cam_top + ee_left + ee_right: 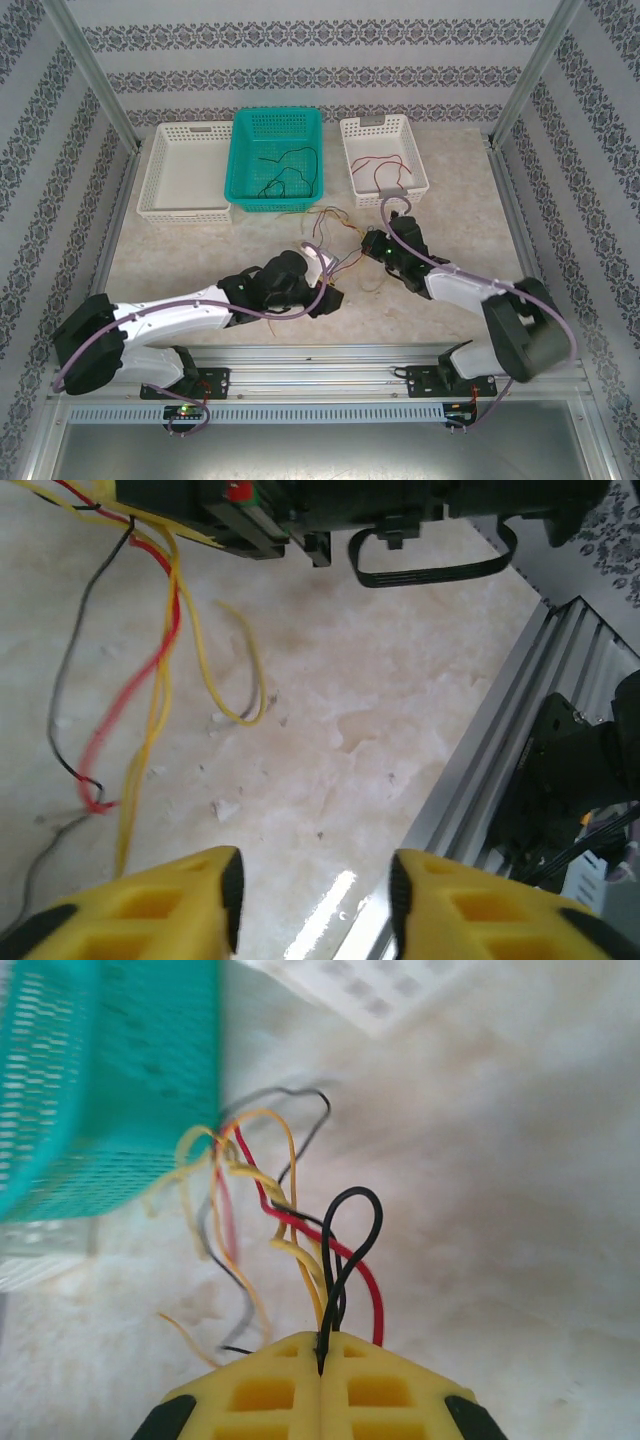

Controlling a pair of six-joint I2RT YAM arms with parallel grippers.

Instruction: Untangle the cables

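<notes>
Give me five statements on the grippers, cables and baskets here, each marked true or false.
1. The right gripper is shut on a black cable. True.
2. The left gripper is shut on a yellow cable. False: its fingers stand apart with nothing between them.
3. The teal basket stands between the left white basket and the right white basket. True.
4. The teal basket holds nothing. False: dark cables lie in it.
5. The tangle sits in the left white basket. False: the tangle is over the table, in front of the teal basket.
</notes>
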